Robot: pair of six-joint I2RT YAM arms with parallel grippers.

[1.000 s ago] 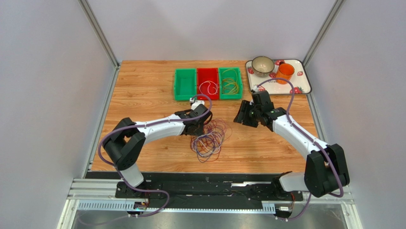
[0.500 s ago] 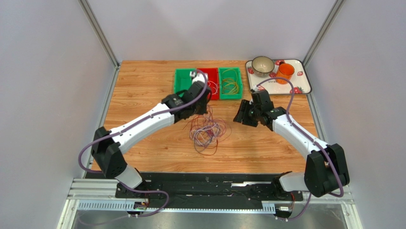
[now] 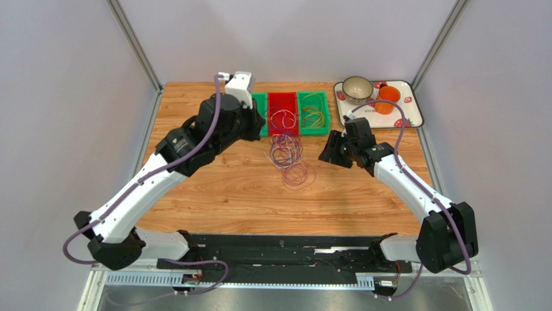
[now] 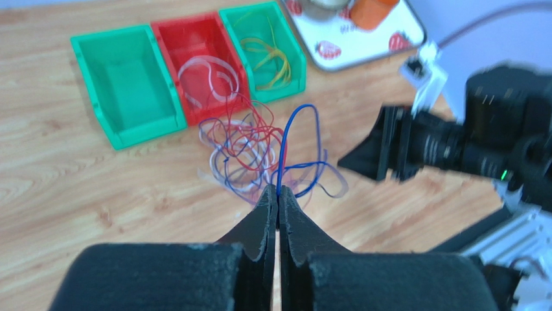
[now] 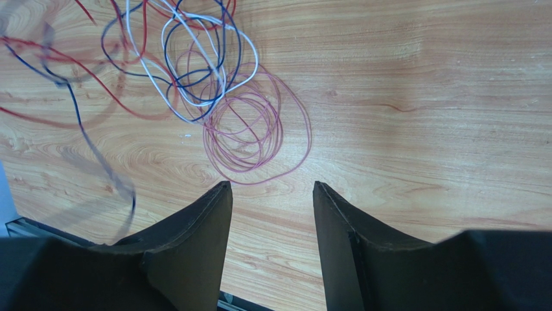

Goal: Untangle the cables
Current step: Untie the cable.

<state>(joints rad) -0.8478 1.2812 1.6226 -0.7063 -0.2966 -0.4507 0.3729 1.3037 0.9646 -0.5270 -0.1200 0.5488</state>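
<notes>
The left gripper (image 4: 277, 197) has its jaws pressed together, and a blue cable (image 4: 304, 107) is pinched between the tips. In the left wrist view this cable leaves the tips toward 12 o'clock, makes a tall loop and goes down into the tangle of cables (image 4: 243, 149), which looks blurred there. The tangle has red, blue, white and purple wires that cross each other many times.

From above, the tangle (image 3: 288, 152) lies on the wooden table (image 3: 214, 188) near the middle. Its upper end reaches the front edge of the red bin (image 3: 282, 98). The left gripper is at about 10 o'clock from the tangle, but the left arm covers it in this view.

The right gripper (image 5: 270, 191) has its jaws apart and nothing is between them. It hangs over the table at about 3 o'clock from the tangle. In the right wrist view a purple coil (image 5: 249, 133) lies flat on the wood just beyond the fingertips, at 11 o'clock. The white and dark blue loops overlap its far side.

Three bins stand in a row at 12 o'clock from the tangle. The left green bin (image 4: 129, 84) holds no cable, the red bin holds a white cable (image 4: 207, 71), and the right green bin (image 4: 291, 61) holds yellow and green cables (image 4: 269, 55).

A tray (image 3: 414, 116) is at 2 o'clock from the tangle, in the far right corner. It carries a bowl (image 3: 357, 89) and an orange cup (image 3: 389, 97)
</notes>
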